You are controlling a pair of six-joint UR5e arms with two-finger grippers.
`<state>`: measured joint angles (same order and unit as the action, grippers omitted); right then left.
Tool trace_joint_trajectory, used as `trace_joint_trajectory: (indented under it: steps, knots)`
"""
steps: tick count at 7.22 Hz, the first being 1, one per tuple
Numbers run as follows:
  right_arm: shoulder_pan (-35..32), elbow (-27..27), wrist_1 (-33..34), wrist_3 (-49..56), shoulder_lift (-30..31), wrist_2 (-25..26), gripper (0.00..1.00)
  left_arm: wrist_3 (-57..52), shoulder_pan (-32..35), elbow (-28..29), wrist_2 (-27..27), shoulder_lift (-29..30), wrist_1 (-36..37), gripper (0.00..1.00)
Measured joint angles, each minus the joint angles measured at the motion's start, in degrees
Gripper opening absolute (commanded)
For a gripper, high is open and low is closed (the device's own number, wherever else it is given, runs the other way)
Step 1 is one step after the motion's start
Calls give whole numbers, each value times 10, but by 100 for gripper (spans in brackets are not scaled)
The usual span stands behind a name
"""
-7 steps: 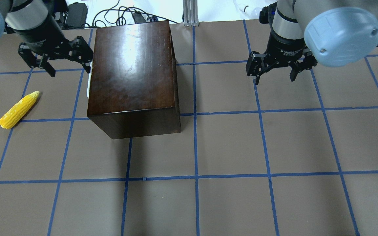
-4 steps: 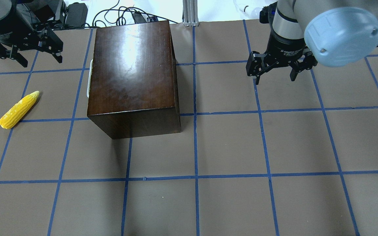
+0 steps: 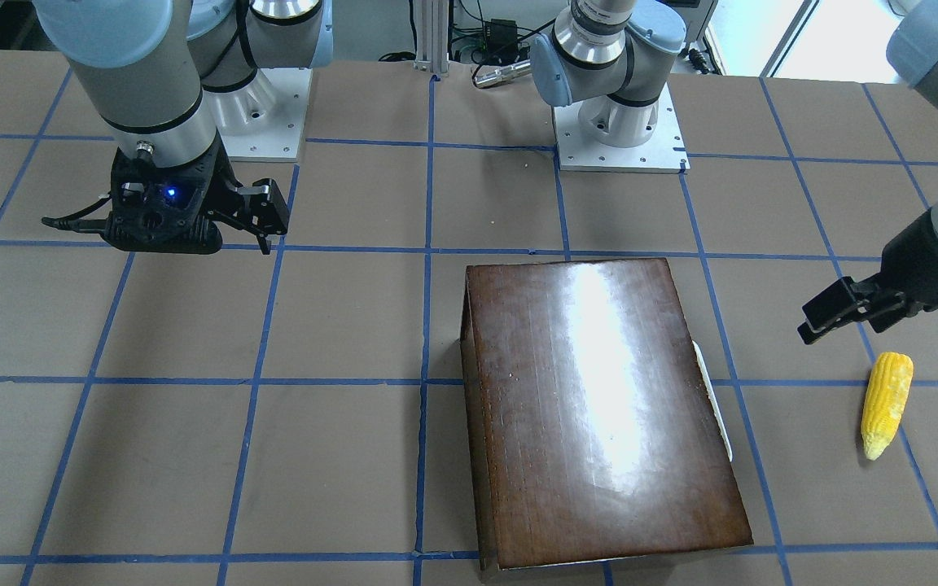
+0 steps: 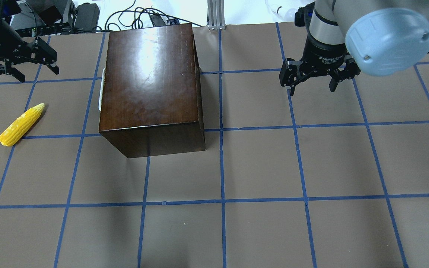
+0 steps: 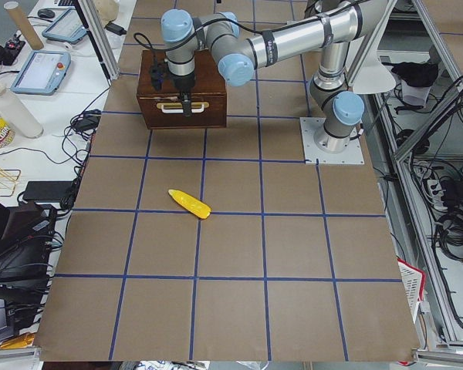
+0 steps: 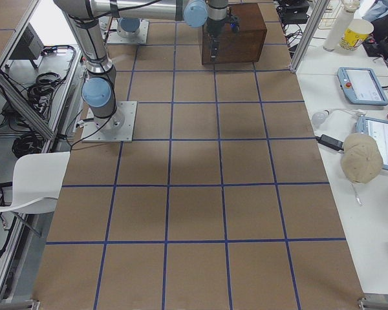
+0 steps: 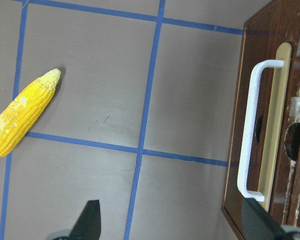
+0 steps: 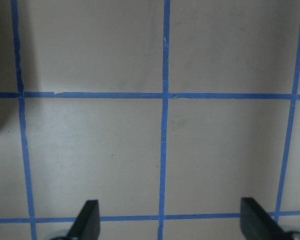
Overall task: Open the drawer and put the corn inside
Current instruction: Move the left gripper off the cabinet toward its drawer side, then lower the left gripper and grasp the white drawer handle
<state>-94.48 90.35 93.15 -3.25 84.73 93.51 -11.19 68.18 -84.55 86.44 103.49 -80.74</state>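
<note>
While I watch the overhead view, the left gripper (image 4: 38, 74) hangs over the left side of the brown paper-covered table with its blue tape grid (image 4: 259, 163). Its wrist points steeply down, the 2 jaws are spread wide, and nothing is between them. In its wrist camera I see only bare table between the fingertips (image 7: 90, 220), with the task's things out to either side.

The bright yellow tapered corn cob (image 4: 21, 124) lies flat on the table, farther from the robot than the left gripper and apart from it. Its pointed tip aims toward the glossy dark-brown wooden box (image 4: 149, 78).

The drawer (image 5: 208, 112) sits shut in the box face that looks toward the corn. Its whitish bar handle (image 7: 251, 125) is untouched and runs along that face. An open strip of table separates the corn from the handle, and the left gripper is well clear of both.

The right gripper (image 4: 311, 89) hovers above bare table on the box's other side, well apart from it. It points downward with its jaws wide open and is holding nothing. Its wrist camera shows only tape lines and paper.
</note>
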Motion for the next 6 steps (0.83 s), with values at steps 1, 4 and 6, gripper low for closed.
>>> trace_joint_trajectory:
  steps: [1,4,6]
  knots:
    - [0,0,0,0,0,0,100,-3,-1,-2,-6,18,28,100]
    - [0,0,0,0,-1,-1,100,-18,-2,-5,-60,60,77,100]
    - [0,0,-1,0,-1,-1,100,-56,0,-6,-84,78,82,100]
